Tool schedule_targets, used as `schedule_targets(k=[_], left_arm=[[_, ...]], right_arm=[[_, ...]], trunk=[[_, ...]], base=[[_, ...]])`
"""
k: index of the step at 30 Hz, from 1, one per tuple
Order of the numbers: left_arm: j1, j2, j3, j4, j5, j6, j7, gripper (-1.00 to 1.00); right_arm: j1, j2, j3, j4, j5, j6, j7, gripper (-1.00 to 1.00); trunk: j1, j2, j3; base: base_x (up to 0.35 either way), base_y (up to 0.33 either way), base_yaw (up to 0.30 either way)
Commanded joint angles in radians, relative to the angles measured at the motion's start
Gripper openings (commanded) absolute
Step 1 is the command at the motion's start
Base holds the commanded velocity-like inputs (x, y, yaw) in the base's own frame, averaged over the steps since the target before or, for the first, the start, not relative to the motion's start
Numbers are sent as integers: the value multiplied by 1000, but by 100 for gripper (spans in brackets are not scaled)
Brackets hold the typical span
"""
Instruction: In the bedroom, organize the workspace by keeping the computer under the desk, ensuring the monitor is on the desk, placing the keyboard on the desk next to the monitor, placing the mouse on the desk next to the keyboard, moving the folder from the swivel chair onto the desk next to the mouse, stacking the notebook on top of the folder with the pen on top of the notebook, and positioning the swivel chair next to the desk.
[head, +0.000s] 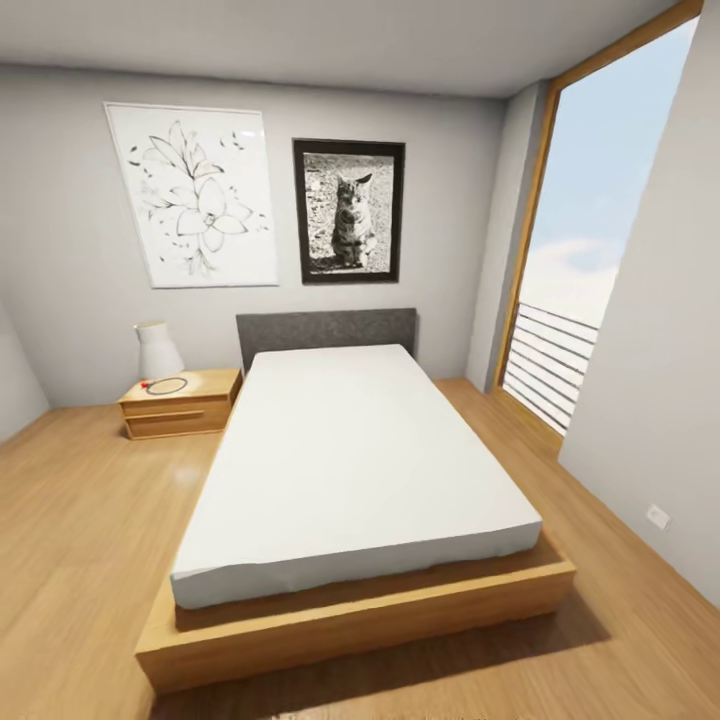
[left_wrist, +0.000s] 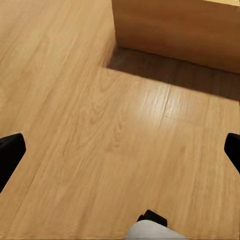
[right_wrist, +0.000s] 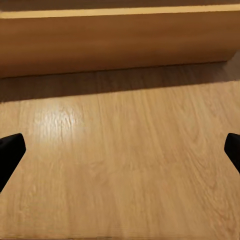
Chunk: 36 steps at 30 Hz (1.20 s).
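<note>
Two claws hang low over bare wooden floor, each with its black fingertips spread wide at the opposite edges of its wrist picture and nothing between them. The left claw (left_wrist: 120, 150) looks down on pale floorboards (left_wrist: 100, 125) with a corner of the bed's wooden base (left_wrist: 175, 30) just ahead and a shadow at its foot; a small grey and black part of the robot's body shows at the near edge. The right claw (right_wrist: 120, 150) faces the foot end of the same wooden base (right_wrist: 120, 45) across a short strip of floor. From the head camera, the bed (head: 350, 450) with its white mattress fills the middle of the room, running away to a grey headboard (head: 325, 335). Beside it stands a low wooden nightstand (head: 180, 405) carrying a white vase (head: 158, 350) and a small dark ring. Two framed pictures hang above, a flower drawing (head: 192, 195) and a cat photograph (head: 348, 210), and a tall window (head: 590, 220) with a railing stands to the right. None of the task's things, desk, chair, computer or folder, is before the cameras, so they likely lie elsewhere in the room. The risk now is the bed base: driving forward or turning tightly could knock the lowered arms or the wheeled base against it.
</note>
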Motion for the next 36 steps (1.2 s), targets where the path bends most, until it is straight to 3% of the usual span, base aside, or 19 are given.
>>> schedule_targets(k=[1,5,10,25,30,36], left_arm=[[0,0,-2,-1,6,12,0,100],[0,5,-1,-1,6,115,3,100],[0,20,-1,-2,5,203,5,100],[0,20,-2,-4,2,195,4,100],[0,16,-1,-4,3,106,4,100],[0,15,0,-4,3,84,5,100]], right_arm=[[-1,2,12,1,10,-1,-10,100],[-1,25,67,28,8,-1,-11,100],[-1,37,91,38,7,-4,-13,100],[-1,33,90,39,7,0,-13,100],[-1,32,89,39,6,0,-13,100],[-1,32,89,39,6,0,-13,100]], trunk=[[0,-1,-2],[0,-1,-4],[0,-1,-7],[0,-1,-16],[0,-1,-19],[0,-1,-22]], base=[[-115,-176,281],[-43,-70,281],[-7,-12,281],[0,0,275],[0,0,268],[0,0,268]])
